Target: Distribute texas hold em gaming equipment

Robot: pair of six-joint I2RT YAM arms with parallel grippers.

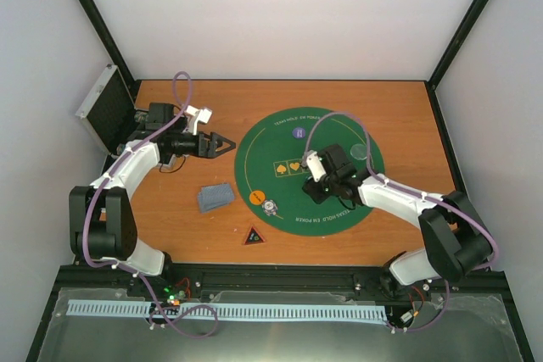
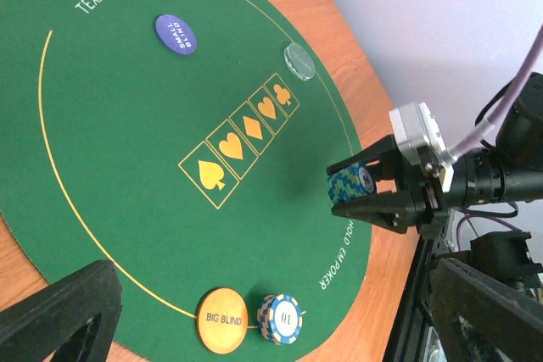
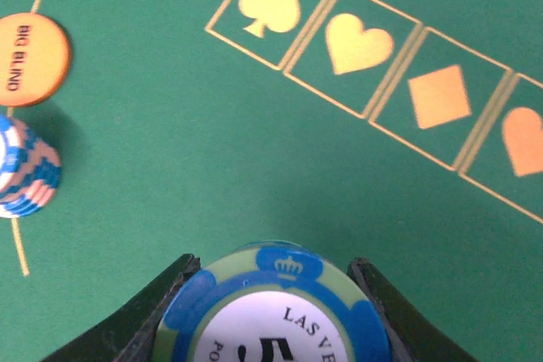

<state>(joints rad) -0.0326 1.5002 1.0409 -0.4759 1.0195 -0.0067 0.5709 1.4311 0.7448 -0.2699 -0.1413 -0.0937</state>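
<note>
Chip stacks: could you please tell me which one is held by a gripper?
The green-and-blue stack, clamped in the right gripper; the blue-and-white stack stands free on the mat beside the orange Big Blind disc.

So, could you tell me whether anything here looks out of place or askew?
Only the card pile, lying on bare wood left of the green mat, its cards loosely fanned rather than squared. Nothing looks spilled.

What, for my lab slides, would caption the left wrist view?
Right gripper holding a stack of green-and-blue chips above the green poker mat, near the orange Big Blind button.
</note>
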